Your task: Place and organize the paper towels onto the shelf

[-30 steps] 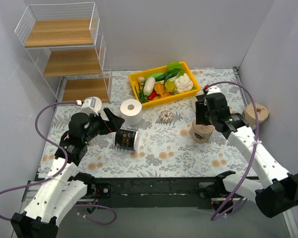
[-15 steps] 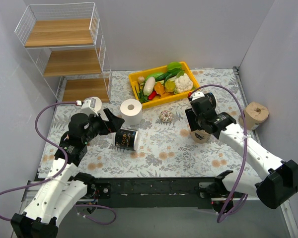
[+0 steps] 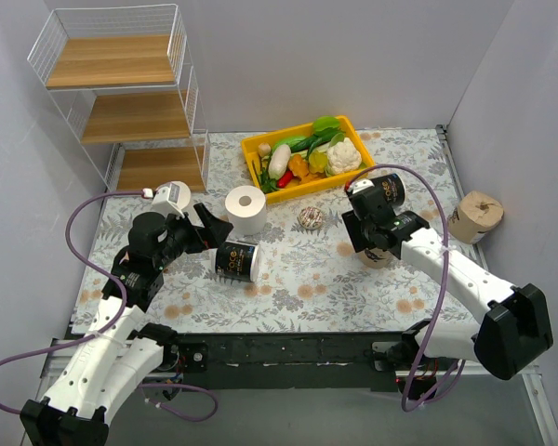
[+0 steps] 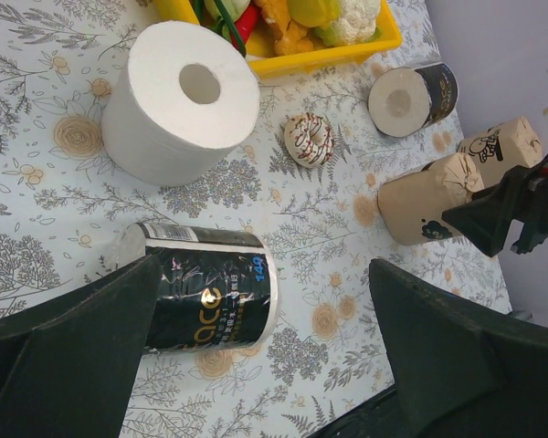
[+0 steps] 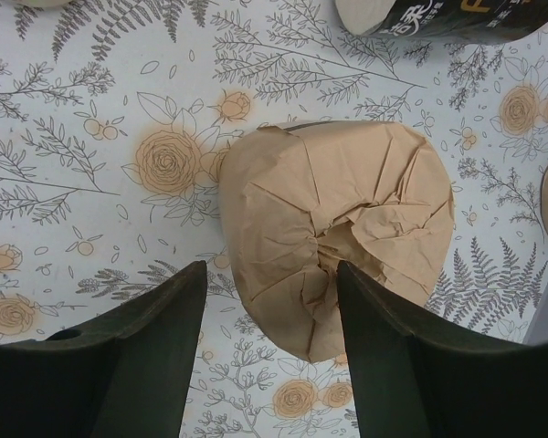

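The wire shelf (image 3: 112, 93) stands at the back left, its boards bare. A black roll (image 3: 237, 261) lies on its side just right of my open left gripper (image 3: 212, 234); in the left wrist view this black roll (image 4: 205, 292) shows between the fingers, below them. A white roll (image 3: 245, 209) stands behind it, and another white roll (image 3: 172, 195) is by my left arm. My open right gripper (image 5: 274, 347) hovers over a tan roll (image 5: 338, 228), also seen from above (image 3: 379, 255). A second black roll (image 3: 388, 190) and a second tan roll (image 3: 474, 216) lie to the right.
A yellow bin (image 3: 260, 147) of vegetables sits at the back centre. A small patterned doughnut (image 3: 310, 218) lies between the white roll and the right gripper. The grey side walls stand close on both sides.
My right arm has swung left and nearer, coming over the tan roll and uncovering the black roll behind it. The left arm has not moved.
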`<state>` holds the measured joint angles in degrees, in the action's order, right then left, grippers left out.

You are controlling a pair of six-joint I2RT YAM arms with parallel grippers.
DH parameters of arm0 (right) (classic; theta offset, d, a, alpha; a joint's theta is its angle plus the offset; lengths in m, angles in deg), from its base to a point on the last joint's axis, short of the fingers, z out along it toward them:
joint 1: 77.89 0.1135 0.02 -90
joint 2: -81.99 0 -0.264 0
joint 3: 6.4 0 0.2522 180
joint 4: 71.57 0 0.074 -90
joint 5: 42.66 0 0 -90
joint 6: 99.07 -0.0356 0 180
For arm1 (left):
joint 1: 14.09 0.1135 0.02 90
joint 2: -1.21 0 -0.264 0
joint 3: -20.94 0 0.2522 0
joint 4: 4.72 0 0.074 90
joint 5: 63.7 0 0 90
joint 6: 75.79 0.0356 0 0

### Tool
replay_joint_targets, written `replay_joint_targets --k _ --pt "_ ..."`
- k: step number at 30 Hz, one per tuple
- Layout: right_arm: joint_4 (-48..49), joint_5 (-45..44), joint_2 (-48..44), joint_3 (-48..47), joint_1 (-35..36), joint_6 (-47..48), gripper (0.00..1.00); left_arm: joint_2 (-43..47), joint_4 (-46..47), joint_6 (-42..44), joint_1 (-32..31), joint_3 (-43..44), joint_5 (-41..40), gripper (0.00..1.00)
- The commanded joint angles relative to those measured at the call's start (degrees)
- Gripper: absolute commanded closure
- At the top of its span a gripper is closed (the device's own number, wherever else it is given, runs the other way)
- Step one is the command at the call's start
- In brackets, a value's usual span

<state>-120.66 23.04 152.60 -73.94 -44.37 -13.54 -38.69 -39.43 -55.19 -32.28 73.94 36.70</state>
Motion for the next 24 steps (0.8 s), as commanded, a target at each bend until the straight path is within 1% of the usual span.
replay_joint_targets --k 1,5,9,14,17,23,24 --pt "1.9 -2.1 1.4 1.0 0.3 0.3 0.34 1.1 0.3 0.9 -0.1 -0.1 -0.6 0.02" --pt "2.6 -2.7 2.3 2.1 0.3 0.5 0.35 1.3 0.4 0.9 -0.2 -0.2 -0.8 0.02" --pt "3.6 -3.2 2.1 3.0 0.3 0.5 0.39 1.7 0.4 0.9 -0.2 -0.2 -0.8 0.02" --pt "4.5 -4.0 2.4 3.5 0.3 1.1 0.39 1.9 0.4 0.9 -0.1 -0.2 -0.9 0.02" --pt "6.2 -2.7 2.2 4.3 0.3 1.8 0.4 2.1 0.3 0.9 -0.1 -0.3 -0.9 0.02" --pt "6.8 -2.0 1.6 4.8 0.3 1.9 0.5 2.5 0.4 0.9 -0.1 -0.3 -1.1 0.02" --pt "6.7 -1.0 1.3 4.6 0.3 2.0 0.55 2.5 0.4 0.9 -0.2 -0.3 -0.9 0.02"
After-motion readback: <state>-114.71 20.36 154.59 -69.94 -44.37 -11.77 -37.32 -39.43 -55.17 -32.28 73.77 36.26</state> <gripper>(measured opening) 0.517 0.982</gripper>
